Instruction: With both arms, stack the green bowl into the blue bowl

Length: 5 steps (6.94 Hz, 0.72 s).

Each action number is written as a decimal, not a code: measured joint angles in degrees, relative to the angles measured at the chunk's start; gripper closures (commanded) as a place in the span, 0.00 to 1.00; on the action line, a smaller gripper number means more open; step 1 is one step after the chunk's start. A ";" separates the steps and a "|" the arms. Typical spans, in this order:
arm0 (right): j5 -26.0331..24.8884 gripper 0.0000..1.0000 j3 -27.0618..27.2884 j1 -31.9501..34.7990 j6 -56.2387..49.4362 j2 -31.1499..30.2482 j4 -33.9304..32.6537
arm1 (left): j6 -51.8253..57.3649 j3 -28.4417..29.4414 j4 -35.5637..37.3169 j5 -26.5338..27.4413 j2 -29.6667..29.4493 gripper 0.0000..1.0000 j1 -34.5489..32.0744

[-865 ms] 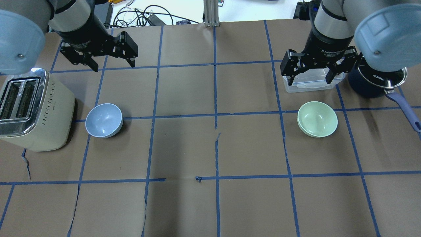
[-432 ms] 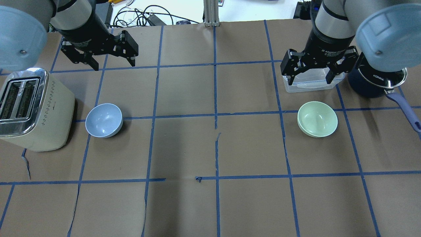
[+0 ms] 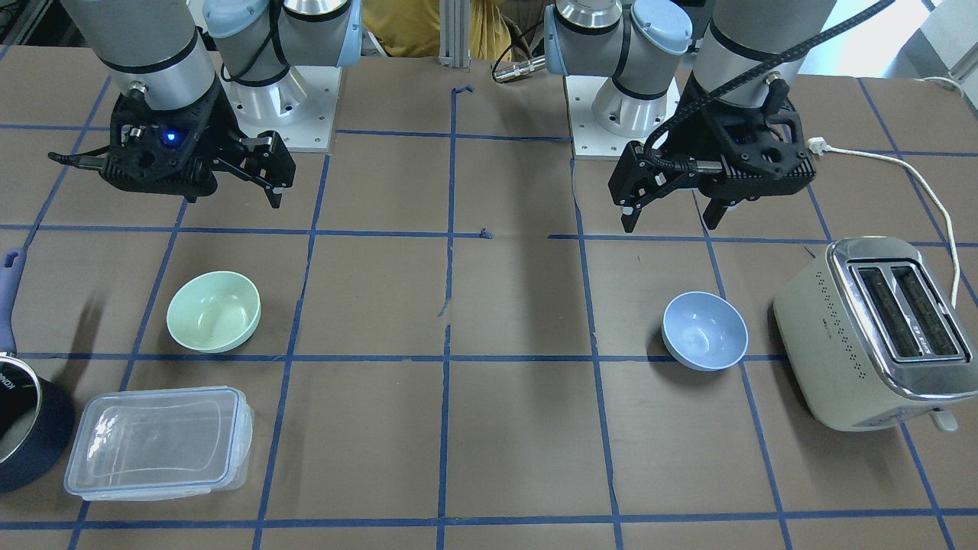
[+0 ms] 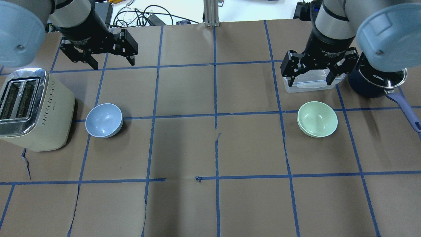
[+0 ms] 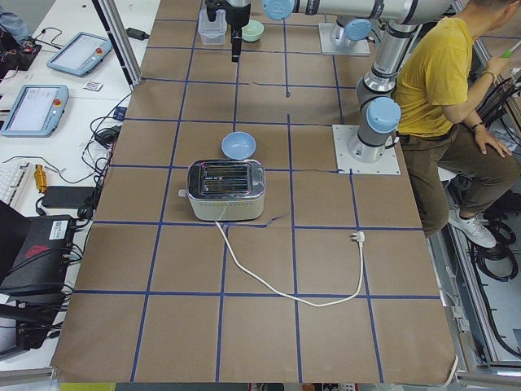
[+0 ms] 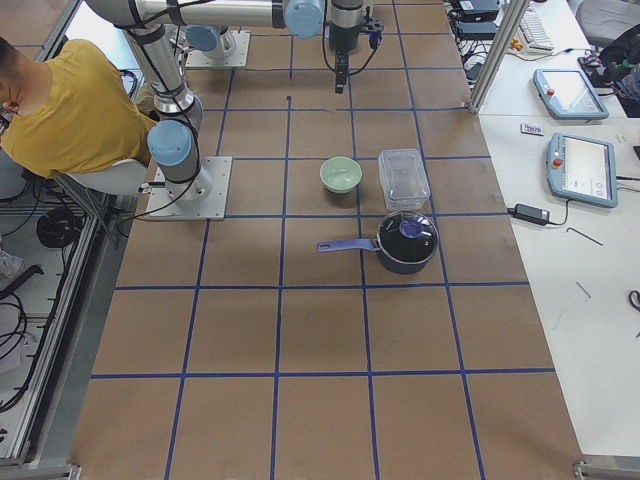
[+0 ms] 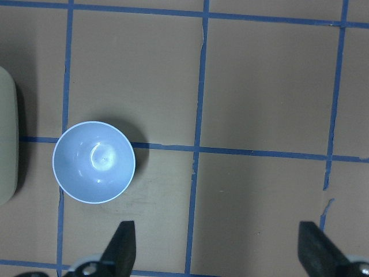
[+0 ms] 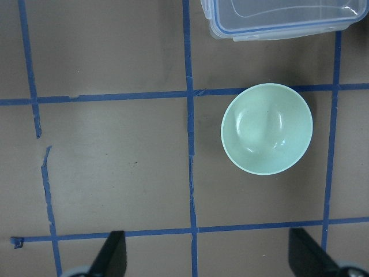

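Left gripper [image 4: 113, 65] hung spread wide and empty, clear of blue bowl [image 4: 104, 120] near the table's [image 4: 184, 148] left edge. Right gripper [image 4: 309, 81] likewise, clear of green bowl [image 4: 317, 118].

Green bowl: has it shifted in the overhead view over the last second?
No. The green bowl sits in the same spot, against the same blue tape line and just short of the clear food container.

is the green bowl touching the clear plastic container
No, the green bowl sits apart from the clear lidded container, with a strip of bare brown paper showing between them.
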 measured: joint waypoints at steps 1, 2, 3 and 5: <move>0.00 0.00 0.00 0.00 -0.01 0.00 0.14 | 0.08 0.58 -0.62 0.02 -0.32 0.00 0.01; 0.00 0.00 0.00 0.00 -0.01 0.00 0.17 | 0.12 0.68 -1.06 -0.03 -0.47 0.00 -0.04; 0.00 0.00 0.00 0.00 -0.01 0.00 0.17 | 0.08 0.53 -1.17 -0.13 -0.59 0.00 -0.09; 0.00 0.00 0.04 0.00 -0.01 0.00 0.21 | 0.00 -0.18 -1.06 -0.05 -0.55 0.00 -0.15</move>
